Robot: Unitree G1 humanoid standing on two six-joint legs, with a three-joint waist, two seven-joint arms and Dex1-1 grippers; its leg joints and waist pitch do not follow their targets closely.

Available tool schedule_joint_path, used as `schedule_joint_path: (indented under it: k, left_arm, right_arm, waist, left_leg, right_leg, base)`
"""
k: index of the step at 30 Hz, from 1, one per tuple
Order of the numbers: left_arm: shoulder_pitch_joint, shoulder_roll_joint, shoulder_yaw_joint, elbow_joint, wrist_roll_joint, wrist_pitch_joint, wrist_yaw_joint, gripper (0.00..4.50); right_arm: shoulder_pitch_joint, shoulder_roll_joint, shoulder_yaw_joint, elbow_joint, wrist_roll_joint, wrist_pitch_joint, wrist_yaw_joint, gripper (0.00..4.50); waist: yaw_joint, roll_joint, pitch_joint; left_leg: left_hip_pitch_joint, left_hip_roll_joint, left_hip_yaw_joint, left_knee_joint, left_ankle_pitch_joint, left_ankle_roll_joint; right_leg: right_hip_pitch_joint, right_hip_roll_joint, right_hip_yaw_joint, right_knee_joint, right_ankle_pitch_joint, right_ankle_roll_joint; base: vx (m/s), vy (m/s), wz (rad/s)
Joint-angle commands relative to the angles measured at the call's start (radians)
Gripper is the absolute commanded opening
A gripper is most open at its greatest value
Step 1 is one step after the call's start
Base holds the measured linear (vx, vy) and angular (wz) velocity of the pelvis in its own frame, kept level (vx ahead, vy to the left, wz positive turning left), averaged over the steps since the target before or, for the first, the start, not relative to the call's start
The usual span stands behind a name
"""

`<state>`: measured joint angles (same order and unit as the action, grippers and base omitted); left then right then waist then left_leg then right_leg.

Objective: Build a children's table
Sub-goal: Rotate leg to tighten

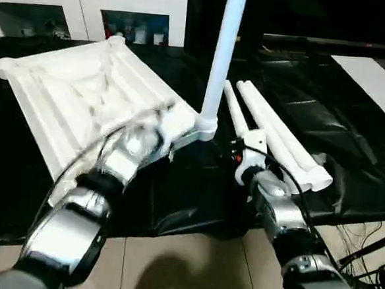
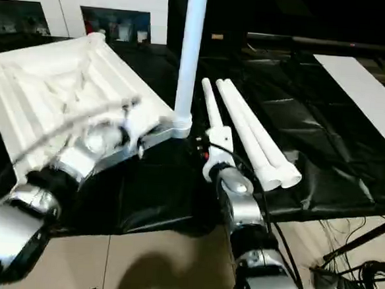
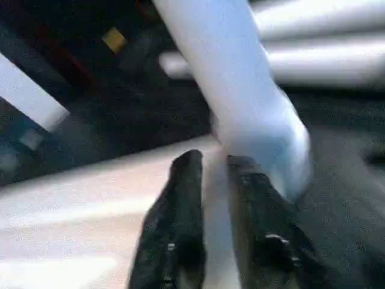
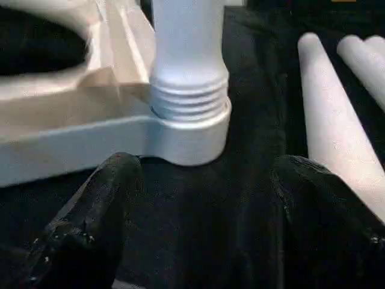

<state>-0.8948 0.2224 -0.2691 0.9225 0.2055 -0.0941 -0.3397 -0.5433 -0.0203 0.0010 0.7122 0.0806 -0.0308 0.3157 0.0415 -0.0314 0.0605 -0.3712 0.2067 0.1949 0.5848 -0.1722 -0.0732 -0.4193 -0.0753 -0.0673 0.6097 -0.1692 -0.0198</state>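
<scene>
The white square table top [image 1: 70, 103] lies upside down on the black cloth, ribbed underside up. One white leg [image 1: 222, 47] stands upright in its near right corner socket [image 1: 206, 125]. Three more legs [image 1: 279, 137] lie side by side to the right of it. My left gripper [image 3: 213, 174] is at the top's rim right beside that socket, its two black fingers [image 3: 186, 198] close together on the white edge. My right gripper [image 4: 210, 198] is open, low over the cloth just in front of the socket [image 4: 192, 129], its fingers [image 4: 102, 205] spread wide and touching nothing.
A flat white board [image 1: 375, 81] lies at the far right of the cloth. A white cabinet [image 1: 90, 5] stands behind. The cloth's front edge drops to a tiled floor [image 1: 191, 263], with cables [image 1: 376, 263] at the right.
</scene>
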Motion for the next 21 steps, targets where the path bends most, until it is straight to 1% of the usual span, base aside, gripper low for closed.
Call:
schedule_joint_path:
  k: [1,2,3,4,5,6,7,8,9,10,11,12,13,14,15,16,17,18,19,20,21]
  left_arm:
    - [-0.006,0.007,-0.004,0.041,0.048,-0.045,0.096,1.06]
    - [-0.011,0.012,-0.004,0.051,0.057,-0.059,0.12,1.06]
    - [-0.01,0.032,0.017,0.036,0.051,-0.061,0.142,1.06]
    - [-0.01,0.032,0.017,0.036,0.051,-0.061,0.142,1.06]
    - [0.002,0.068,0.045,-0.005,0.037,-0.044,0.134,1.06]
    - [0.002,0.068,0.045,-0.005,0.037,-0.044,0.134,1.06]
    - [0.012,0.092,0.059,-0.035,0.031,-0.02,0.12,1.06]
    - [0.026,0.117,0.076,-0.067,0.019,0.007,0.091,1.06]
    - [0.039,0.139,0.09,-0.098,0.009,0.034,0.06,1.06]
    - [0.058,0.171,0.105,-0.135,-0.01,0.075,0.01,1.06]
    - [0.111,0.264,0.152,-0.246,-0.046,0.191,-0.088,1.06]
    - [0.125,0.289,0.165,-0.276,-0.056,0.224,-0.113,1.06]
    - [0.138,0.313,0.177,-0.303,-0.065,0.255,-0.136,1.06]
    - [0.164,0.373,0.204,-0.363,-0.081,0.329,-0.185,1.06]
    - [0.18,0.416,0.212,-0.399,-0.082,0.376,-0.219,1.06]
    - [0.181,0.419,0.212,-0.401,-0.082,0.378,-0.221,1.06]
    - [0.201,0.472,0.213,-0.44,-0.08,0.423,-0.264,1.06]
    - [0.22,0.523,0.212,-0.474,-0.074,0.465,-0.305,1.06]
    - [0.22,0.523,0.212,-0.474,-0.074,0.465,-0.305,1.06]
    - [0.252,0.587,0.213,-0.521,-0.062,0.523,-0.35,1.06]
    - [0.27,0.624,0.215,-0.544,-0.054,0.555,-0.374,1.06]
  right_arm:
    - [0.024,-0.003,0.015,-0.062,0.0,0.037,0.004,3.77]
    - [0.034,-0.002,0.02,-0.081,-0.001,0.048,0.007,3.77]
    - [0.047,0.002,0.029,-0.106,0.003,0.068,0.022,3.77]
    - [0.047,0.002,0.029,-0.106,0.003,0.068,0.022,3.77]
    - [0.061,0.006,0.037,-0.137,0.005,0.101,0.04,3.77]
    - [0.061,0.006,0.037,-0.137,0.005,0.101,0.04,3.77]
    - [0.064,0.009,0.04,-0.146,0.008,0.111,0.049,3.77]
    - [0.067,0.01,0.046,-0.157,0.01,0.121,0.055,3.77]
    - [0.069,0.011,0.051,-0.164,0.011,0.127,0.061,3.77]
    - [0.07,0.011,0.058,-0.173,0.013,0.141,0.068,3.77]
    - [0.061,0.01,0.081,-0.16,0.001,0.145,0.088,3.77]
    - [0.056,0.011,0.087,-0.149,-0.004,0.142,0.093,3.77]
    - [0.051,0.012,0.092,-0.138,-0.009,0.139,0.097,3.77]
    - [0.035,0.014,0.106,-0.108,-0.023,0.139,0.105,3.77]
    - [0.021,0.017,0.114,-0.086,-0.032,0.142,0.106,3.77]
    - [0.02,0.018,0.114,-0.085,-0.032,0.142,0.106,3.77]
    - [0.004,0.024,0.118,-0.062,-0.038,0.152,0.103,3.77]
    - [-0.016,0.031,0.12,-0.032,-0.045,0.154,0.099,3.77]
    - [-0.016,0.031,0.12,-0.032,-0.045,0.154,0.099,3.77]
    - [-0.054,0.043,0.118,0.024,-0.055,0.145,0.088,3.77]
    - [-0.08,0.052,0.115,0.064,-0.06,0.138,0.08,3.77]
  waist:
    - [0.0,0.015,-0.077]
    - [0.0,0.014,-0.078]
    - [-0.001,0.015,-0.077]
    - [-0.001,0.015,-0.077]
    - [-0.004,0.015,-0.078]
    - [-0.004,0.015,-0.077]
    - [-0.005,0.017,-0.077]
    - [-0.008,0.015,-0.076]
    - [-0.007,0.018,-0.076]
    - [-0.006,0.019,-0.074]
    - [-0.006,0.015,-0.074]
    - [-0.008,0.019,-0.074]
    - [-0.012,0.021,-0.073]
    - [-0.017,0.014,-0.07]
    - [-0.015,0.013,-0.069]
    - [-0.011,0.02,-0.067]
    - [-0.011,0.022,-0.065]
    - [-0.007,0.02,-0.061]
    - [-0.004,0.021,-0.062]
    - [-0.005,0.018,-0.061]
    - [-0.007,0.015,-0.061]
  left_leg:
    - [0.009,0.019,-0.014,-0.06,-0.213,0.039]
    - [0.009,0.016,-0.014,-0.059,-0.208,0.041]
    - [0.01,0.016,-0.014,-0.06,-0.21,0.038]
    - [0.01,0.017,-0.015,-0.06,-0.213,0.037]
    - [0.01,0.018,-0.016,-0.06,-0.218,0.034]
    - [0.011,0.018,-0.016,-0.061,-0.221,0.034]
    - [0.01,0.021,-0.017,-0.062,-0.221,0.03]
    - [0.012,0.02,-0.015,-0.061,-0.224,0.028]
    - [0.015,0.022,-0.016,-0.062,-0.227,0.024]
    - [0.016,0.023,-0.015,-0.062,-0.232,0.018]
    - [0.011,0.026,-0.018,-0.065,-0.221,0.012]
    - [0.009,0.028,-0.019,-0.067,-0.211,0.006]
    - [0.016,0.027,-0.016,-0.065,-0.22,-0.003]
    - [0.019,0.026,-0.012,-0.065,-0.23,-0.005]
    - [0.022,0.027,-0.012,-0.067,-0.24,-0.01]
    - [0.024,0.028,-0.014,-0.068,-0.245,-0.015]
    - [0.026,0.029,-0.014,-0.07,-0.256,-0.025]
    - [0.035,0.029,-0.009,-0.071,-0.275,-0.032]
    - [0.038,0.031,-0.011,-0.07,-0.283,-0.04]
    - [0.032,0.031,-0.012,-0.073,-0.284,-0.044]
    - [0.026,0.031,-0.014,-0.075,-0.282,-0.045]
  right_leg:
    - [0.065,-0.052,0.044,-0.07,-0.124,-0.201]
    - [0.066,-0.051,0.044,-0.071,-0.126,-0.193]
    - [0.066,-0.053,0.044,-0.072,-0.14,-0.192]
    - [0.066,-0.053,0.044,-0.071,-0.143,-0.193]
    - [0.065,-0.054,0.044,-0.071,-0.154,-0.196]
    - [0.065,-0.054,0.044,-0.072,-0.156,-0.2]
    - [0.065,-0.056,0.044,-0.068,-0.153,-0.204]
    - [0.06,-0.054,0.044,-0.07,-0.158,-0.207]
    - [0.06,-0.056,0.045,-0.069,-0.161,-0.212]
    - [0.057,-0.056,0.046,-0.069,-0.172,-0.216]
    - [0.062,-0.06,0.046,-0.06,-0.167,-0.223]
    - [0.062,-0.062,0.046,-0.056,-0.16,-0.226]
    - [0.055,-0.059,0.046,-0.057,-0.166,-0.223]
    - [0.049,-0.055,0.048,-0.061,-0.18,-0.223]
    - [0.046,-0.056,0.049,-0.064,-0.203,-0.222]
    - [0.045,-0.058,0.05,-0.063,-0.215,-0.222]
    - [0.041,-0.058,0.051,-0.064,-0.227,-0.218]
    - [0.033,-0.053,0.052,-0.071,-0.232,-0.211]
    - [0.032,-0.057,0.053,-0.066,-0.232,-0.215]
    - [0.036,-0.059,0.054,-0.064,-0.241,-0.213]
    - [0.039,-0.061,0.055,-0.062,-0.248,-0.212]
  base:
    - [0.0,0.0,0.0]
    - [0.0,0.0,0.0]
    - [0.0,0.0,0.0]
    - [0.0,0.0,0.0]
    - [0.0,0.0,0.0]
    - [0.0,0.0,0.0]
    - [0.0,0.0,0.0]
    - [0.0,0.0,0.0]
    - [0.0,0.0,0.0]
    - [0.0,0.0,0.0]
    - [0.0,0.0,0.0]
    - [0.0,0.0,0.0]
    - [0.0,0.0,0.0]
    - [0.0,0.0,0.0]
    - [0.0,0.0,0.0]
    - [0.0,0.0,0.0]
    - [0.0,0.0,0.0]
    - [0.0,0.0,0.0]
    - [0.0,0.0,0.0]
    - [0.0,0.0,0.0]
    - [0.0,0.0,0.0]
